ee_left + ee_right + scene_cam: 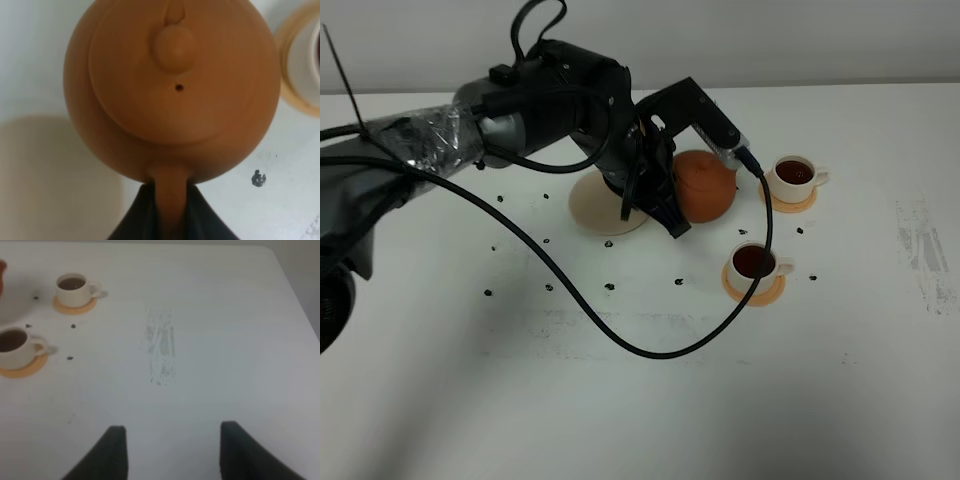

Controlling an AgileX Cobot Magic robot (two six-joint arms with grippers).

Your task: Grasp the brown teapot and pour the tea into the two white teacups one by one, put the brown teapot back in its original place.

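Only left tool (170, 205) shows teapot lid (175, 85).

1. Even, soft light washes the white table (840, 380); the overhead view is bright, without hard glare.
2. Faint, diffuse shadows sit close beside the two white teacups (795, 175), while a broader grey shade lies under the left arm (520, 120).
3. The left wrist view is soft: the brown teapot (172, 90) fills it, slightly out of focus, its surface matte.
4. The right wrist view looks hazy and low in contrast; the dark fingers (112, 455) at its edge are blurred.
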